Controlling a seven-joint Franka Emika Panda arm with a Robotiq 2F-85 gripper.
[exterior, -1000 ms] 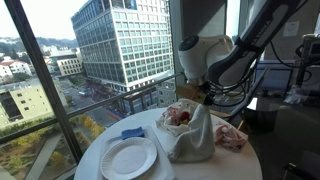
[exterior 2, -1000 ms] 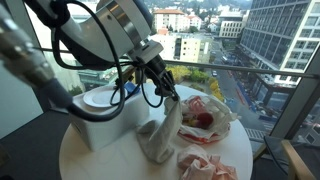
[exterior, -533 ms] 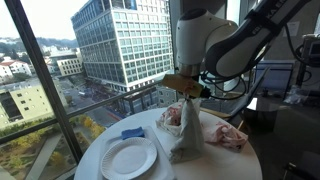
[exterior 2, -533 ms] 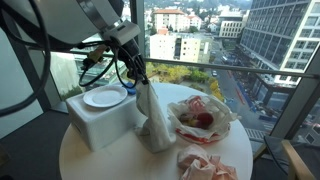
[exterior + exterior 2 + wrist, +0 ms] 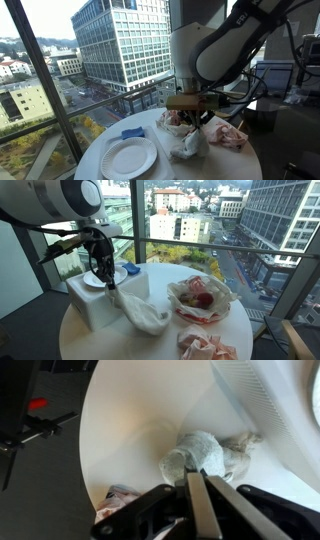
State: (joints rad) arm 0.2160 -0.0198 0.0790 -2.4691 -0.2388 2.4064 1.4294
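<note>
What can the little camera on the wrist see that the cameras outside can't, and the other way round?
Only the wrist view: the pincer from close up, its fingers pressed shut.
Only the exterior views: the arm, the buildings beyond the window, and a blue thing.
Both: the round white table, the grey cloth pinched in the pincer, and a pink cloth.
</note>
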